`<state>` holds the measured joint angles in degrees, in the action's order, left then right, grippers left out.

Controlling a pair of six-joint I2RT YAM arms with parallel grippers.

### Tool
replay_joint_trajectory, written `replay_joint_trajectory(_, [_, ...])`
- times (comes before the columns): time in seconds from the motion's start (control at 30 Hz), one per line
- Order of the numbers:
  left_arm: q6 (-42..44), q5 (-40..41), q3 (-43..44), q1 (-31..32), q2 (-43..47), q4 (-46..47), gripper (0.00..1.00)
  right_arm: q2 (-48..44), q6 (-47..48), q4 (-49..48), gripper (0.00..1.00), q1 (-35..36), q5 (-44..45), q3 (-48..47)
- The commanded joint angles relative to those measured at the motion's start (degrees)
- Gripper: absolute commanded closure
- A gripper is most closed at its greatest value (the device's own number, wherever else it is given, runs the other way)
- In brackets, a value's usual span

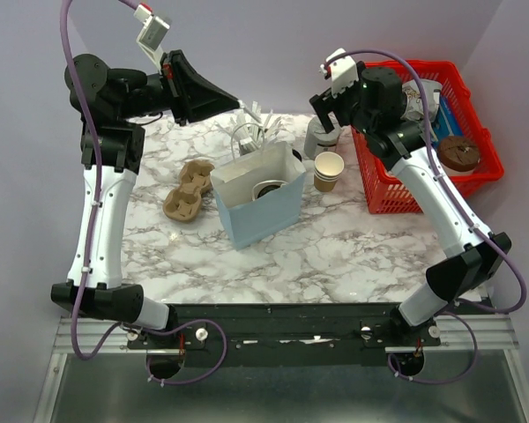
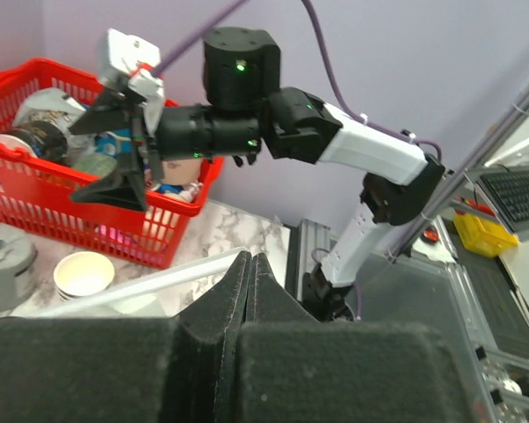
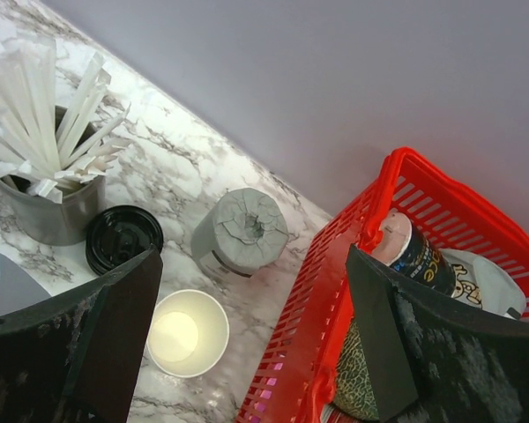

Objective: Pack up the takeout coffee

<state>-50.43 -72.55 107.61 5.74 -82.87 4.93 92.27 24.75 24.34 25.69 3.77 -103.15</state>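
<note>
Right tool (image 3: 251,256) is spread wide and empty above the lidless cup (image 1: 329,170), left tool (image 2: 249,282) pressed together; takeout coffee (image 1: 268,188) looks seated inside the blue bag (image 1: 264,220) on the tabletop (image 1: 335,247), so I back straight up, clear of bag rim and cup.

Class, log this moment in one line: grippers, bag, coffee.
left gripper: shut on a wrapped straw, raised | right gripper: open, empty, above gray roll and lidless cup | blue bag: upright, takeout coffee lid visible inside
</note>
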Motion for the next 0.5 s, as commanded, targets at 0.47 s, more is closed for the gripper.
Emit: replay_joint_trajectory(0.47, [3.42, -4.0, -9.87, 3.23, 1.92, -4.51, 1.0, -0.77, -1.73, -1.66, 0.07, -0.38, -0.08, 3.48])
